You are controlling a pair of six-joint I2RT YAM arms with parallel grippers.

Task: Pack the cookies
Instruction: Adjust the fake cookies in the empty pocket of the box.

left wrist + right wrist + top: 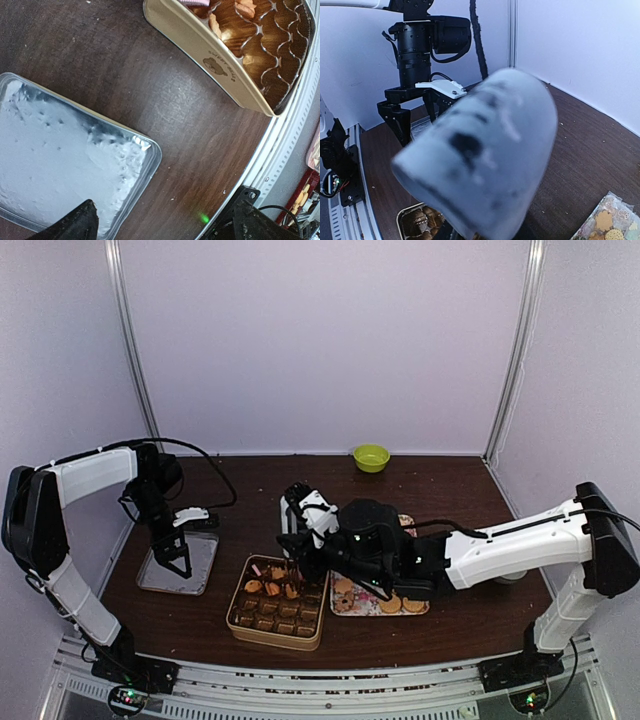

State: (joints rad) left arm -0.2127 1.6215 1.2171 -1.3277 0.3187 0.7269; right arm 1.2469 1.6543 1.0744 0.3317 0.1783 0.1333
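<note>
Judging by the tin (275,640), few cookies (400,604) are packed, many left on the tray (352,609); left fingers (75,225) are spread empty, right fingers' (300,558) grip cannot be told.

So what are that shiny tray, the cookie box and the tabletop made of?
The tray looks like thin silvery metal, dimpled and reflective. The cookie box seems painted tin, smooth cream walls with a printed emblem. The tabletop looks like dark wood or laminate, with faint sheen.
</note>
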